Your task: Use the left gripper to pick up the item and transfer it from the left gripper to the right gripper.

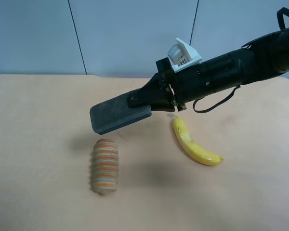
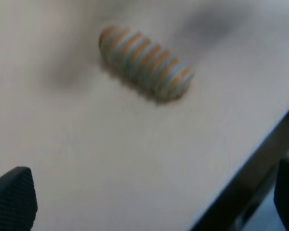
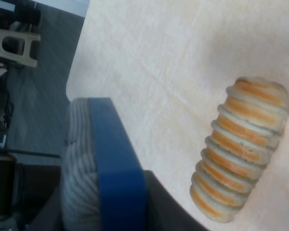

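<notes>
The exterior high camera sits above the pale wooden table (image 1: 38,144), looking obliquely down and across it to a grey-blue panelled wall (image 1: 130,33). The orange-striped ridged roll (image 1: 104,166) lies at 7 o'clock from frame centre. The right wrist camera looks from very near along a dark grey rectangular block with a blue side (image 3: 116,168), down onto the same roll. The left wrist camera, blurred, views that roll from farther off. All three share it.

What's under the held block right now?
Only bare table and a faint shadow show beneath the block; the striped roll lies beside that spot, not under it. Table directly behind the block is bare.
</notes>
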